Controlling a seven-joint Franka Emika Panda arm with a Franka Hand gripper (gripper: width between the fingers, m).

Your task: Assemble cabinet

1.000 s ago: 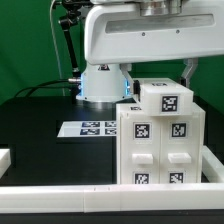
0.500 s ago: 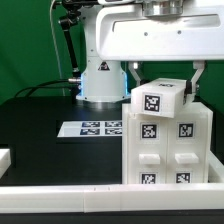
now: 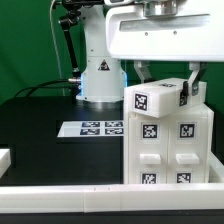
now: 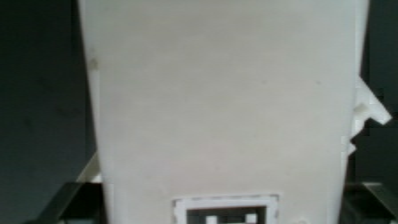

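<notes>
Gripper [image 3: 167, 80]: I see it clenched on the small tagged piece [image 3: 156, 98].
Piece: held atop the cabinet [image 3: 170, 145], tilted.
Cabinet: on the table's [image 3: 40, 135] right, near the front rail [image 3: 100, 198].
Marker board [image 3: 92, 129]: left of the cabinet.

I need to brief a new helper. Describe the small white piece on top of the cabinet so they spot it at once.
Find the big white cabinet at the exterior view's right, under the robot arm. On its top sits a small white block, between the gripper jaws. Unlike the recessed panels below, it is a separate piece with one tag facing the camera.
</notes>
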